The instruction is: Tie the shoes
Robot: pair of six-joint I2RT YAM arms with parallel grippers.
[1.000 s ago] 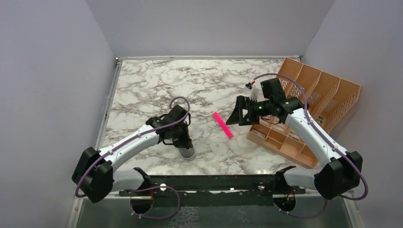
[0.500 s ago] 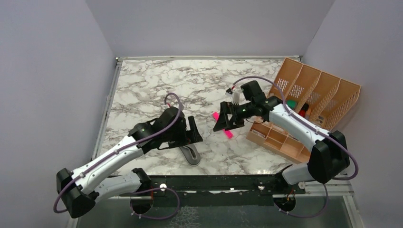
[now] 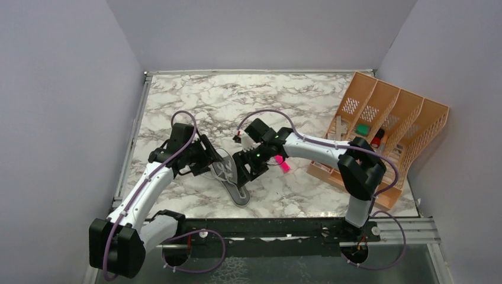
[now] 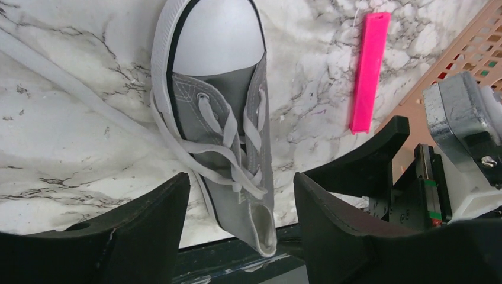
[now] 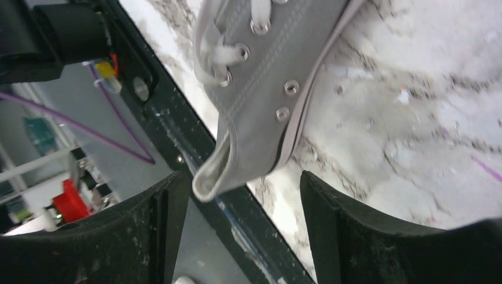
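Likely light and floppy, grey canvas sneaker [image 4: 225, 118] sits between left gripper [image 4: 240, 195] and right gripper [image 5: 243, 183], both parted, empty (pinch limp white laces [image 4: 204, 148])

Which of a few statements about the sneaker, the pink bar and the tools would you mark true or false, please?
1. The sneaker lies on the marble table. True.
2. Its white laces are tied in a bow. False: they lie loose, untied.
3. The pink bar rests inside the sneaker. False: it lies on the table, apart from it.
4. The left tool and right tool both stand open. True.
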